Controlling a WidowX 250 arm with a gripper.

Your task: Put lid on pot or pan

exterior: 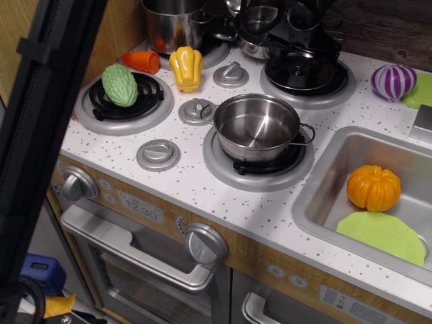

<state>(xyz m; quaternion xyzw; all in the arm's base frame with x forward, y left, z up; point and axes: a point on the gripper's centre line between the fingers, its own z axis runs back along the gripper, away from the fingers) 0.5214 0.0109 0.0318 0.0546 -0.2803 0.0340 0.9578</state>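
The lid [307, 75], round, shiny and dark in the centre, lies on the back right burner [273, 86]. My black gripper [302, 51] hangs over the lid's back part, its fingers behind the small knob. The jaws are open, not closed on the knob. The open steel pot [256, 127] stands empty on the front right burner, in front of and left of the lid.
A taller pot [172, 23] and a small pan [253, 34] stand at the back. A yellow pepper [186, 67], carrot [142, 61] and green gourd [120, 84] lie at the left, with a purple onion [393, 81] at the right. The sink [324, 182] holds an orange pumpkin [373, 187] and a green plate [381, 233].
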